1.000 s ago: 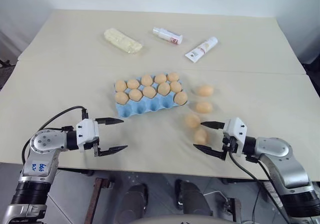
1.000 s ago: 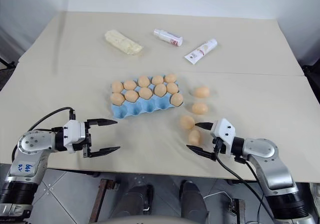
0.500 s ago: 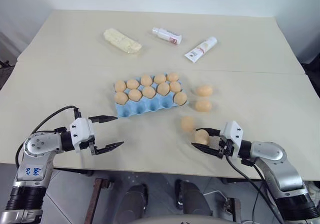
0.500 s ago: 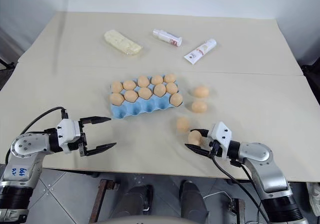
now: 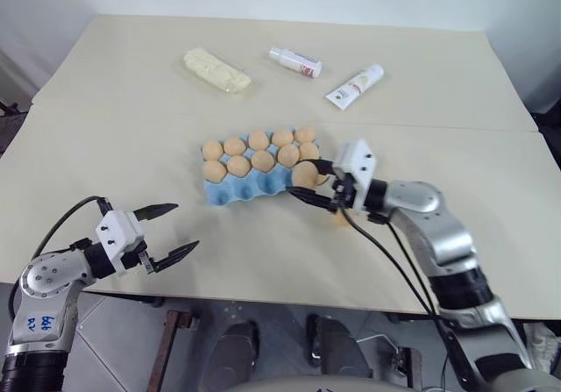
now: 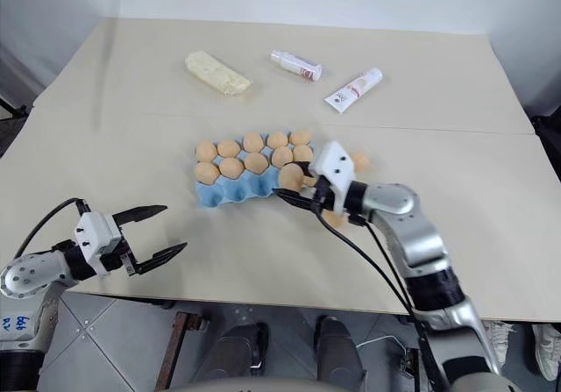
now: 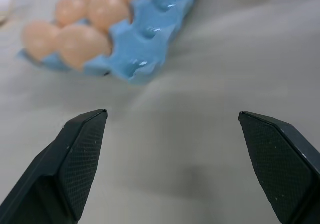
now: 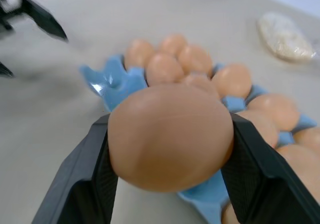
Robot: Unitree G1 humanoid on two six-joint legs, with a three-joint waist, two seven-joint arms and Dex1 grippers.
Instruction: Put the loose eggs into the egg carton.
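The right gripper is clamped on one egg, a black finger pressed to each side of it. It holds that egg just above the near right end of the egg carton, over the front row of cups. In the right wrist view the egg sits squarely between the fingers, with the blue tray directly beyond it.

The left gripper hangs above bare table at the near left, well apart from the carton, with nothing in it. Its two fingers stand wide apart.

The egg carton lies near the middle of the table, slightly skewed. The two far rows are filled with tan eggs, while the near row of cups has one egg at its right end and is otherwise empty along its visible length. The cup beneath the held egg is hidden by the gripper, so its state cannot be confirmed.

Loose eggs lie on the table just right of the carton. One shows at the far side of the right gripper's body; another appears to lie partly hidden under the right wrist, and the count there is uncertain.

At the far side of the table lie a pale yellow wrapped block, a small white bottle and a white tube, all well apart from the carton.
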